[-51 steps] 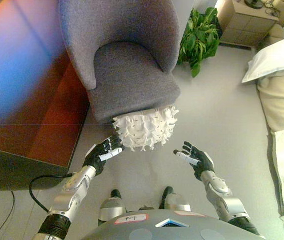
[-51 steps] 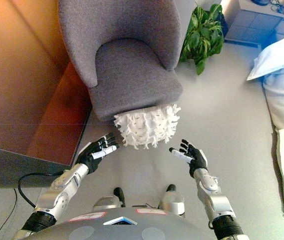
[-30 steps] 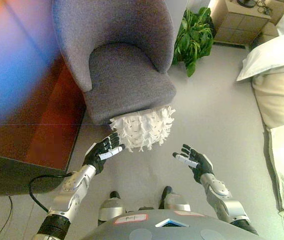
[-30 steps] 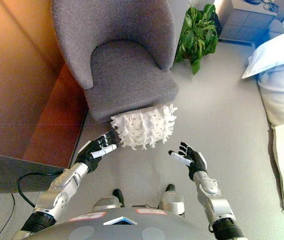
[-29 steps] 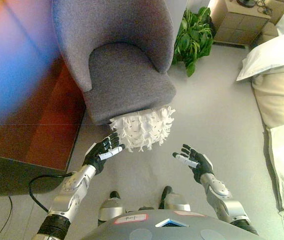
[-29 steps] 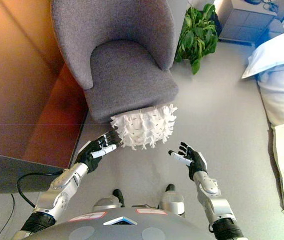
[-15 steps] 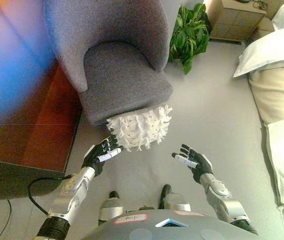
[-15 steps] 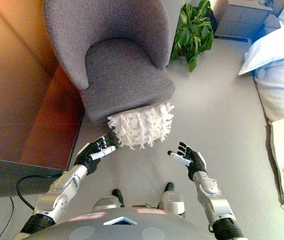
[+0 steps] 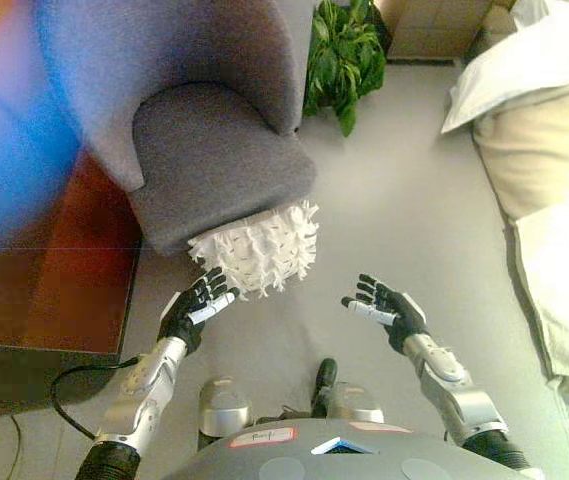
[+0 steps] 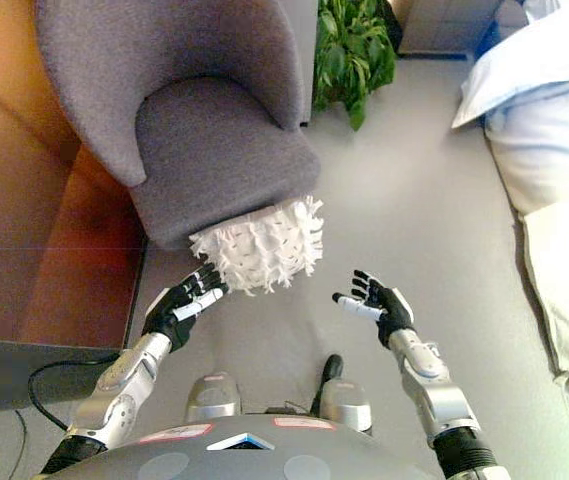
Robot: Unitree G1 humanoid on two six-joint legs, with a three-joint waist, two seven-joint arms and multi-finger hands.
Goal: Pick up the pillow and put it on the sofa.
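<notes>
A white spiky-textured pillow [image 9: 255, 250] leans against the front edge of the grey armchair [image 9: 209, 160], low by the floor. My left hand [image 9: 196, 308] is open, just below and left of the pillow, its fingertips close to the pillow's lower edge. My right hand [image 9: 384, 306] is open too, off to the pillow's lower right, with a clear gap between them. Nothing is held in either hand.
A reddish-brown wooden table [image 9: 44, 270] stands on the left beside the armchair. A green potted plant [image 9: 342, 50] is behind the chair. A bed with white pillow and cream bedding [image 9: 534, 150] fills the right side. Grey floor [image 9: 404, 210] lies between.
The whole picture has shifted left and slightly up, so the camera has moved. Both hands stay open in about the same pose below the pillow.
</notes>
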